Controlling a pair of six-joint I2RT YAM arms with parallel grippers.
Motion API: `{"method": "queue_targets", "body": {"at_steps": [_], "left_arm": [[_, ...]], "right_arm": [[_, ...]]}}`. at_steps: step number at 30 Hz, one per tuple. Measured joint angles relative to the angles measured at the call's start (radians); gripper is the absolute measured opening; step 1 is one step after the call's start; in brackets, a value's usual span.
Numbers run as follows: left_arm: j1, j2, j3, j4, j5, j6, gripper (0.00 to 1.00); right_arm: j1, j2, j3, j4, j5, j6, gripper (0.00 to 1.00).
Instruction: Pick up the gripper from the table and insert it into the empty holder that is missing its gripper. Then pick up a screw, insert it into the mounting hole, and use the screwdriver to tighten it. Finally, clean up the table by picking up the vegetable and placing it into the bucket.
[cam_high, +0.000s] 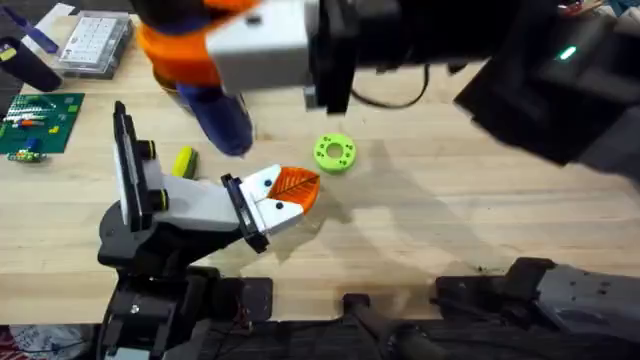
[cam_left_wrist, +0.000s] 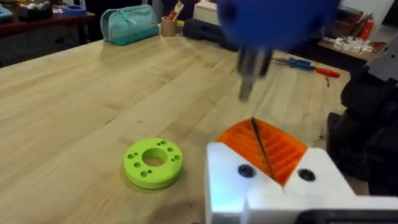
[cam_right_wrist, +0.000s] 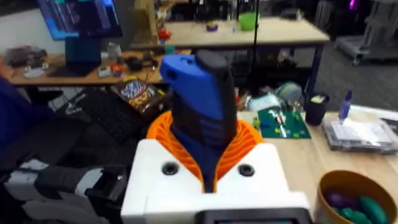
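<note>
Eyeballing this one from the left side of the overhead across. The vegetable (cam_high: 184, 162) lies on the tabletop (cam_high: 480, 210) just left of the holder (cam_high: 262, 200), not in the bucket (cam_right_wrist: 351, 196) yet. It's near where the screwdriver (cam_high: 225, 115) comes down, so a sloppy swing could knock it away.

The right tool (cam_right_wrist: 208, 155) is clamped on the screwdriver's fat blue handle, orange pads on both sides. That grip is far up from the thin bit (cam_left_wrist: 258, 146), so I'd guess a small wrist tilt moves the tip a lot.

In the middle, the gripper (cam_high: 293, 185) sits in the holder. In the left wrist view the bit hangs in the air above its orange ribs. I can't make out a screw or which hole the tip is meant for. So the risk as I see it: the tip misses or cams out and skates over the ribs, or side push shifts the gripper before anything's tight.

The left tool (cam_left_wrist: 273, 186) looks like that same white head. Wide or narrow, I can't tell.

Right of that, the lime disc (cam_high: 335, 152) could get mistaken for the vegetable at cleanup.
</note>
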Motion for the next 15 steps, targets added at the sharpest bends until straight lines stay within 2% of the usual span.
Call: {"method": "queue_targets", "body": {"at_steps": [8,15], "left_arm": [[0.0,0.0,0.0,0.0,0.0,0.0,0.014],[0.0,0.0,0.0,0.0,0.0,0.0,0.014]], "right_arm": [[-0.074,0.0,0.178,-0.216,-0.005,-0.063,0.046],[-0.196,0.0,0.297,-0.517,-0.002,-0.236,0.046]]}}
